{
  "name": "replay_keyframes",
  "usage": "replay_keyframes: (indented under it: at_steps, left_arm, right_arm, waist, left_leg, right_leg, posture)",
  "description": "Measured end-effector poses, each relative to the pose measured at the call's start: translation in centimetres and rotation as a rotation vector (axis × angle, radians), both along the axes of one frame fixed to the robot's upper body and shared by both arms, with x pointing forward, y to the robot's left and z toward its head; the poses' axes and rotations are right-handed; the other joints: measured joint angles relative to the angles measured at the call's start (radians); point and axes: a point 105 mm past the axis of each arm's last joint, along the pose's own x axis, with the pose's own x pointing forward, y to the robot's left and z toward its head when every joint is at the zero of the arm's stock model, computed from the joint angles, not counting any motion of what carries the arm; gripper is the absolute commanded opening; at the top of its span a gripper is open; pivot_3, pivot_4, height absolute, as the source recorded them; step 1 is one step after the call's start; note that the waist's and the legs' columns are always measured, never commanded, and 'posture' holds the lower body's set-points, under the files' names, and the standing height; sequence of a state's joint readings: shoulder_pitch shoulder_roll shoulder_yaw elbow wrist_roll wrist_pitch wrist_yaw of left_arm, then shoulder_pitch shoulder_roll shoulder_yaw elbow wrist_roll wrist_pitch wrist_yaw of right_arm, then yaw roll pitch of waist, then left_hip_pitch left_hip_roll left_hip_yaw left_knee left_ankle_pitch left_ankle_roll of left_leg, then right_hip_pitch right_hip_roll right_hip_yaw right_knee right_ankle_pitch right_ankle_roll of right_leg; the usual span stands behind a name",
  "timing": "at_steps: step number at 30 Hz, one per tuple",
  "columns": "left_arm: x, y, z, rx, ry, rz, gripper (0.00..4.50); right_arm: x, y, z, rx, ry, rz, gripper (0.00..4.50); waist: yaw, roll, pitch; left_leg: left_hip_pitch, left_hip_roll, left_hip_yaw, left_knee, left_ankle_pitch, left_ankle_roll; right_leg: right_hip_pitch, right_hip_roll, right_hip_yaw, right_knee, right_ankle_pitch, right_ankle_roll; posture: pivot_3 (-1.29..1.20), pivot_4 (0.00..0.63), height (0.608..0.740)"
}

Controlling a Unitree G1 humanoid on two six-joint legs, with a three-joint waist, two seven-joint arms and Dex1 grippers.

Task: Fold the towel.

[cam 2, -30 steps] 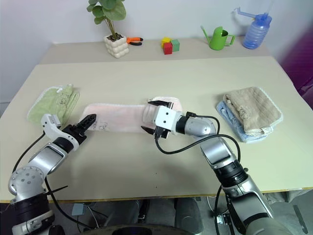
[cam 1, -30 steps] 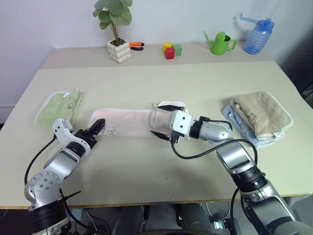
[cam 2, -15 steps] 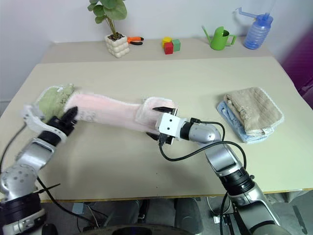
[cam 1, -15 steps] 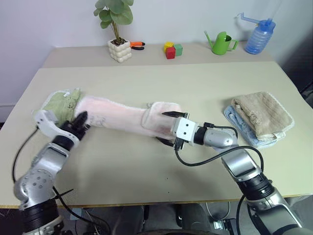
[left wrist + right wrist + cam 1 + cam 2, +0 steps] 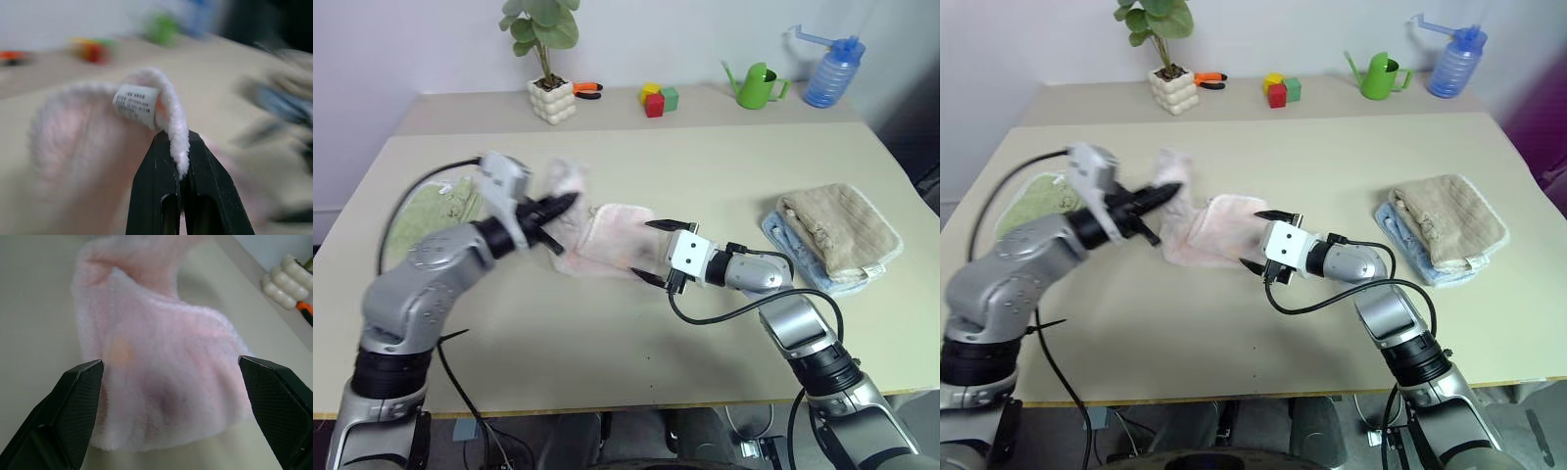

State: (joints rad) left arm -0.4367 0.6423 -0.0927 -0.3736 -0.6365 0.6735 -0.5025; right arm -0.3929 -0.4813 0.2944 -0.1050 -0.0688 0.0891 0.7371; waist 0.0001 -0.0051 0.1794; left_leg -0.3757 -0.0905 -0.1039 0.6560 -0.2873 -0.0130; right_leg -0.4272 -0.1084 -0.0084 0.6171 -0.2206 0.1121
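The pale pink towel (image 5: 612, 238) lies bunched in the middle of the table, with its left end lifted off the surface. My left gripper (image 5: 570, 199) is shut on that raised end and points right, above the rest of the cloth. In the left wrist view the white edging and a small white label (image 5: 134, 105) sit pinched between the black fingers (image 5: 156, 186). My right gripper (image 5: 646, 249) stands open at the towel's right edge, low over the table. The right wrist view has the pink pile (image 5: 161, 382) lying between its two spread fingers (image 5: 80, 391).
A light green towel (image 5: 421, 213) lies at the left. A beige-brown towel (image 5: 837, 230) on a blue cloth lies at the right. Along the back stand a potted plant (image 5: 551, 100), orange pliers (image 5: 587, 91), coloured blocks (image 5: 656, 100), a green watering can (image 5: 759, 86) and a blue bottle (image 5: 829, 73).
My left gripper shut on the towel's left end, lifted it and swung it right over the cloth, which went from stretched flat to bunched. The right gripper stayed open, nearly in place.
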Motion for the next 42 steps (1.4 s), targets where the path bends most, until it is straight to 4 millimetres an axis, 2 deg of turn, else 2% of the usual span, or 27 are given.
replay_keyframes:
  at_steps: [7,11,16,19,24,26,28,29,31,33,36,37,40,42]
  left_arm:
    - [-0.1,-4.9,-3.8,0.148,0.015,-0.183,0.06]
    - [-0.2,-6.1,-4.0,0.145,0.011,-0.219,0.06]
    - [-1.1,-7.4,-5.4,0.197,0.038,-0.279,0.06]
    - [-1.0,-7.1,-5.7,0.204,0.057,-0.268,0.94]
    - [-1.2,-6.0,-5.1,0.223,0.036,-0.259,3.35]
    - [-1.5,-5.6,-4.6,0.204,0.021,-0.26,3.35]
    - [-1.7,-5.3,-4.1,0.185,0.007,-0.251,3.4]
    - [-1.7,-4.7,-3.7,0.176,-0.001,-0.234,3.08]
    - [-1.7,-3.4,-3.2,0.15,-0.009,-0.195,2.5]
    - [-1.5,-2.2,-2.4,0.098,-0.02,-0.149,1.53]
    - [-1.3,-1.8,-1.4,0.038,-0.042,-0.118,0.04]
    - [-1.0,-1.6,-1.1,0.016,-0.049,-0.092,0.0]
    - [0.4,-0.3,-0.8,-0.004,-0.071,0.029,0.0]
    - [2.1,1.2,-1.2,0.023,-0.08,0.15,0.0]
  right_arm:
    - [0.6,-1.7,-0.2,-0.001,-0.004,-0.081,4.5]
    - [0.6,-3.0,-0.7,-0.015,0.008,-0.124,4.5]
    - [0.6,-3.4,-0.8,-0.017,0.011,-0.141,4.5]
    - [0.7,-3.4,-0.8,-0.022,0.008,-0.144,4.5]
    - [0.7,-3.8,-0.7,-0.03,0.003,-0.153,4.5]
    - [0.8,-4.1,-0.7,-0.034,0.001,-0.158,4.5]
    - [0.8,-4.6,-0.7,-0.033,0.011,-0.17,3.97]
    - [0.7,-5.0,-0.8,-0.027,0.023,-0.18,3.7]
    - [0.3,-6.2,-1.0,-0.011,0.059,-0.206,2.78]
    - [0.1,-7.7,-1.3,-0.013,0.102,-0.238,1.76]
    - [0.0,-8.1,-0.7,0.002,0.1,-0.234,0.28]
    - [0.0,-8.1,-0.5,0.01,0.099,-0.237,0.05]
    - [0.6,-8.3,0.5,0.07,0.096,-0.263,0.05]
    - [1.4,-7.8,2.1,0.154,0.082,-0.277,0.05]
  waist:
    - [-0.011,0.0,0.0]
    - [-0.01,0.0,0.0]
    - [-0.011,0.0,0.0]
    - [-0.01,0.0,0.0]
    - [-0.01,0.0,0.0]
    - [-0.01,0.0,0.0]
    - [-0.009,0.0,0.0]
    - [-0.009,0.0,0.0]
    - [-0.009,0.0,0.0]
    - [-0.008,0.0,0.0]
    - [-0.008,0.0,0.0]
    - [-0.008,0.0,0.0]
    - [-0.01,0.0,0.0]
    - [-0.012,0.0,0.0]
  left_leg:
    - [0.0,0.0,0.0,-0.005,0.001,-0.002]
    - [0.0,0.0,0.0,-0.005,0.001,-0.002]
    - [0.0,0.0,0.0,-0.005,0.001,-0.001]
    - [0.0,0.0,0.0,-0.005,0.001,-0.001]
    - [0.0,0.0,0.0,-0.005,0.001,-0.002]
    - [0.0,0.0,0.0,-0.005,0.001,-0.002]
    - [0.0,0.0,0.0,-0.005,0.001,-0.001]
    - [0.0,0.0,0.0,-0.005,0.001,-0.002]
    - [0.0,0.0,0.0,-0.005,0.001,-0.001]
    - [0.0,0.0,0.0,-0.004,0.001,-0.001]
    - [0.001,0.001,-0.001,-0.004,0.0,0.002]
    - [0.001,0.001,-0.001,-0.004,0.0,0.002]
    - [0.001,0.001,0.0,-0.004,0.001,-0.001]
    - [0.002,0.001,0.0,-0.004,0.001,-0.002]
  right_leg:
    - [-0.001,0.0,0.0,-0.002,0.0,0.0]
    - [-0.001,0.0,0.0,-0.002,0.0,0.0]
    - [-0.001,0.0,0.0,-0.001,0.0,0.0]
    - [-0.001,0.0,0.0,-0.001,0.0,0.0]
    - [-0.001,0.0,0.0,-0.001,0.0,0.0]
    - [-0.001,0.0,0.0,-0.001,0.0,0.0]
    - [-0.001,0.0,0.0,-0.001,0.0,0.0]
    - [-0.001,0.0,0.0,-0.001,0.0,0.0]
    - [-0.001,0.0,0.0,-0.001,0.0,0.0]
    - [-0.001,0.0,0.0,-0.001,0.0,0.0]
    - [-0.001,0.0,0.0,-0.001,0.0,0.0]
    - [-0.001,0.0,0.0,-0.001,0.0,0.0]
    - [-0.001,0.0,0.0,-0.001,0.0,0.0]
    - [-0.001,0.001,0.0,0.0,0.0,0.0]
  posture:
    - [0.0,0.15,0.732]
    - [0.0,0.15,0.732]
    - [0.0,0.15,0.732]
    - [0.0,0.15,0.732]
    - [0.0,0.15,0.732]
    - [0.0,0.15,0.732]
    - [0.0,0.15,0.732]
    - [0.0,0.15,0.732]
    - [0.0,0.15,0.732]
    - [0.0,0.15,0.732]
    - [0.0,0.15,0.732]
    - [0.0,0.15,0.732]
    - [0.0,0.15,0.732]
    - [0.0,0.15,0.732]
